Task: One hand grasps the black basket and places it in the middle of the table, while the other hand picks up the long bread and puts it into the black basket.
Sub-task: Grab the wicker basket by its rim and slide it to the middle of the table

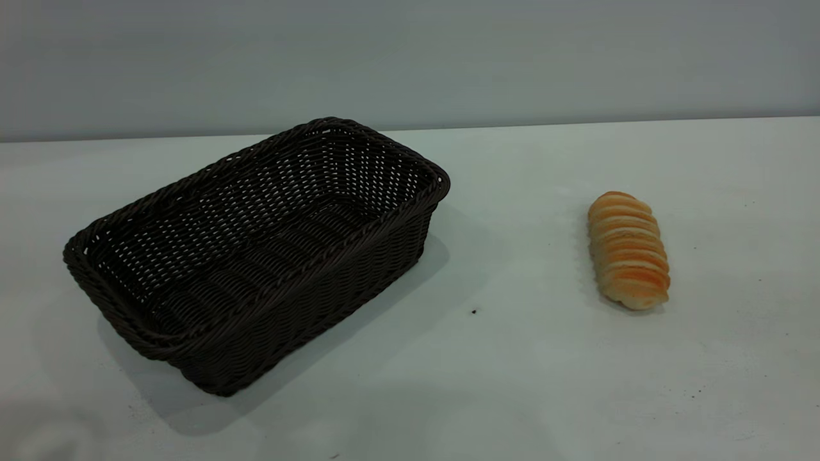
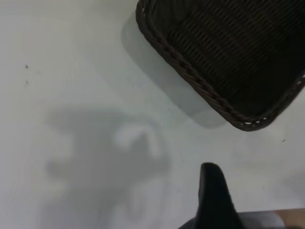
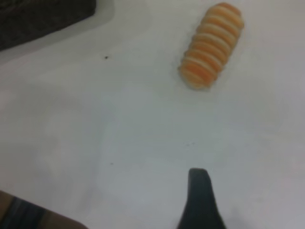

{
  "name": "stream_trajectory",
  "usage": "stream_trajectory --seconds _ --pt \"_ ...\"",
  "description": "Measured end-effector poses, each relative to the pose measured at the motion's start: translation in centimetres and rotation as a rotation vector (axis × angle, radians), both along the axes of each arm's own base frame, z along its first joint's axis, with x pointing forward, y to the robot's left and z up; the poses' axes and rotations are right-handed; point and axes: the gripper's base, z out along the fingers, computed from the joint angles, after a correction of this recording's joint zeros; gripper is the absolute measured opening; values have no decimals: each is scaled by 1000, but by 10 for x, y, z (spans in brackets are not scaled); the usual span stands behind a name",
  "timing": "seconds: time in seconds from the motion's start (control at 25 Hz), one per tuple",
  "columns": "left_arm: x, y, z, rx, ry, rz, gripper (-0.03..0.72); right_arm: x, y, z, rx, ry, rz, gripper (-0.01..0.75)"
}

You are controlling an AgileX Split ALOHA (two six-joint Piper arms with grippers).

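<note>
The table (image 1: 512, 358) is carrying the basket (image 1: 256, 256) at the exterior view's left, empty and upright. The bread (image 1: 629, 251) is lying well apart at the right. Each wrist view is showing one dark fingertip (image 2: 214, 198) (image 3: 200, 202) above bare table; their spread cannot be told.

Black basket (image 2: 224, 57): in the left wrist view we see two corners only, the rest cut off; in the right wrist view, merely a dark edge. Left gripper (image 2: 214, 198) and right gripper (image 3: 200, 200): one finger each (we cannot tell the jaws' state). Neither arm appears in the exterior view
</note>
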Motion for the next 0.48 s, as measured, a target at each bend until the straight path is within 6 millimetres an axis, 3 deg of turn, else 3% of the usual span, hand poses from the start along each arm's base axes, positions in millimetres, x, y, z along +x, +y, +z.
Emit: stream_trajectory --seconds 0.12,0.28,0.48 --pt "29 0 -15 -14 104 37 519 8 2 -4 12 20 10 543" --pt "54 -1 -44 -43 213 127 519 11 3 -5 22 22 18 543" --pt "73 -1 -73 -135 290 431 519 11 3 -5 23 21 19 543"
